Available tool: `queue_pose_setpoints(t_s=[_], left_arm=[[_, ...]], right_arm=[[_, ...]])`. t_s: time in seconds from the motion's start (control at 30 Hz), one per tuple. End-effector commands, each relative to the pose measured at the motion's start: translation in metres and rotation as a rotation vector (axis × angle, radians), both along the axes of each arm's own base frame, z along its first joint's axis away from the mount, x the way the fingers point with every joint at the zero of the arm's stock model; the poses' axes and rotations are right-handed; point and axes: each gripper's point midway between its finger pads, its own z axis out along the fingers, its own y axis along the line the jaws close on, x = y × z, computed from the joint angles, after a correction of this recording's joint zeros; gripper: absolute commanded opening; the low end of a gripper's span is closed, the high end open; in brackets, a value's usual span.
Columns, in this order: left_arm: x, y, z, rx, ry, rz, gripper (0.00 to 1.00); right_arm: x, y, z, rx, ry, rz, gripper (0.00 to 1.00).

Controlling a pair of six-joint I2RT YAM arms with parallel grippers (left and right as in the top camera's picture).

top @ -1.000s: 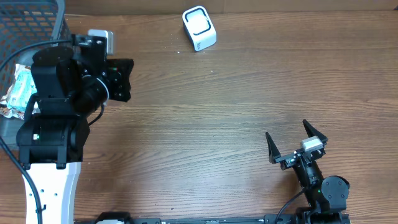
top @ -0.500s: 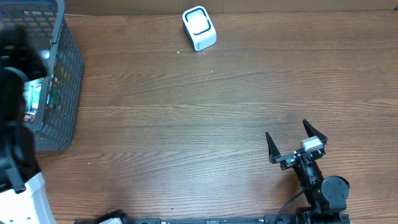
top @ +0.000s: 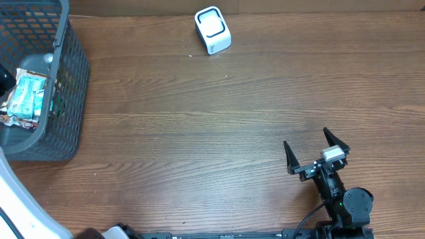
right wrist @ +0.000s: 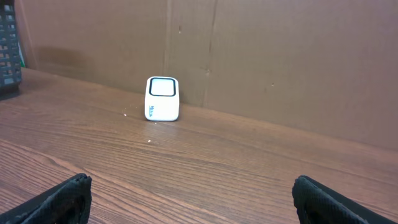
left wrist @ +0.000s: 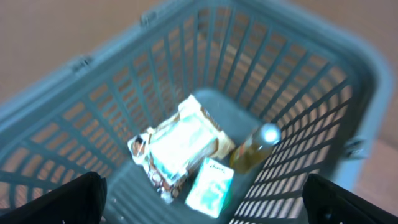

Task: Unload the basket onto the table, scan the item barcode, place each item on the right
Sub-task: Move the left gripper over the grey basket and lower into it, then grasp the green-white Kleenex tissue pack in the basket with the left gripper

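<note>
Left arm's swung out of the overhead shot, so the basket (top: 66, 86) shows. Left end effector (left wrist: 208, 205) hangs over it, spread wide and empty; right end effector (top: 305, 137) is released too. Packet (left wrist: 183, 140) inside looks light, crinkly and probably slippery, so I'd pinch its edge seam.

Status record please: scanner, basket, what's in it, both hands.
scanner: white, upright, far side of the table
basket: grey mesh, far left
contents: snack packet, green carton, bottle, all blurred
left hand: open, empty, above the basket
right hand: open, empty, near side, facing the scanner
</note>
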Motion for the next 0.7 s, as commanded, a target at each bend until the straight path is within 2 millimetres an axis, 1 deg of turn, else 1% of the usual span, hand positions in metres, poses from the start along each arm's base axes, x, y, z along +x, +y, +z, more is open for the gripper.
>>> queue_pose_setpoints(t_s=[0.0,0.1,0.37,0.67], left_arm=[[0.012,0.003,-0.025,-0.028,0.063,-0.101,1.0],[0.02,0.006,-0.054,-0.075,0.131,-0.137,1.0],[0.032,0.014,-0.117,-0.197,0.253,-0.159,1.0],[0.047,-0.002,-0.178,-0.336,0.331,-0.32,1.0]], right_arm=[[0.0,0.0,-0.002,0.006,0.0,0.0,1.0],[0.0,0.0,-0.002,0.006,0.0,0.0,1.0],[0.0,0.0,-0.002,0.006,0.0,0.0,1.0],[0.0,0.0,-0.002,0.006,0.0,0.0,1.0]])
